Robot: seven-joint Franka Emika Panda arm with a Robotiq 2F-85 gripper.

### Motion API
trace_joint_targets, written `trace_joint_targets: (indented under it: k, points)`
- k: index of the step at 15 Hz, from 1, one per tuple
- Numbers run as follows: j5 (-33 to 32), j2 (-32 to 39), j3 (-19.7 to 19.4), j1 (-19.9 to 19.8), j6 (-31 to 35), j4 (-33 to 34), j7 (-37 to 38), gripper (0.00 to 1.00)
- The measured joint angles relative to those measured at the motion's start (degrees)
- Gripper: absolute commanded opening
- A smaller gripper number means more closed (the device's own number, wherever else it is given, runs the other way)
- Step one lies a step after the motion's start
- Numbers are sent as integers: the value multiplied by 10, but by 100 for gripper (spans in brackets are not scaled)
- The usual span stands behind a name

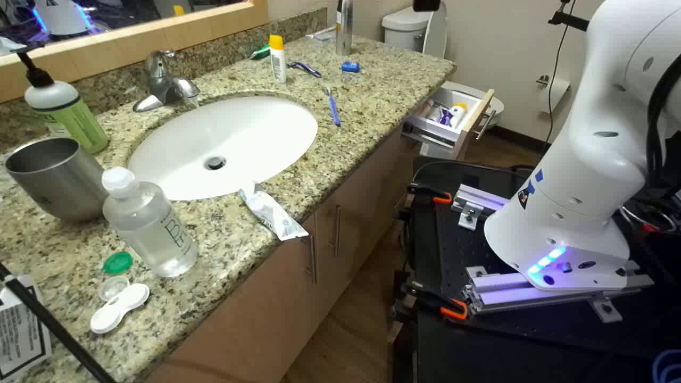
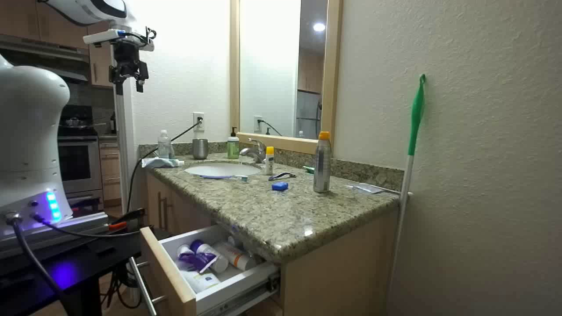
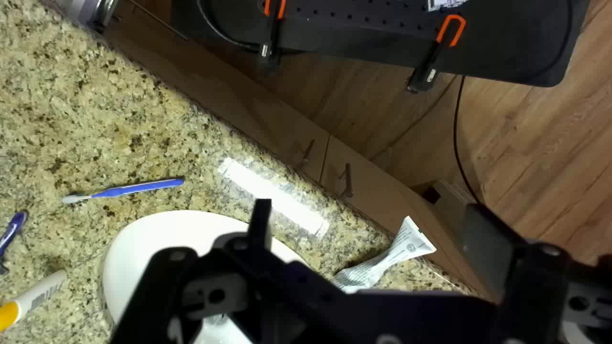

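Wrist view: grpr (image 3: 372, 222) hides one end of tube (image 3: 389, 259); jaws wide. Tube white, pinched approx mid, print illegible.

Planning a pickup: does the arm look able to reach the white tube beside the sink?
Probably yes, though distance is hard to judge: the fingers stand open and empty, and the white tube lies uncovered.
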Motion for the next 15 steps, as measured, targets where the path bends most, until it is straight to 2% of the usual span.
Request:
trace_joint_targets:
  k: [3,5,12,15]
  points:
    - [0,0,-2,-1,8,0,10,100]
    - [0,4,-25,-12,36,2,36,100]
    - [-9,9,-240,-136,61,18,-11,100]
    - [19,2,-303,-182,71,18,-19,100]
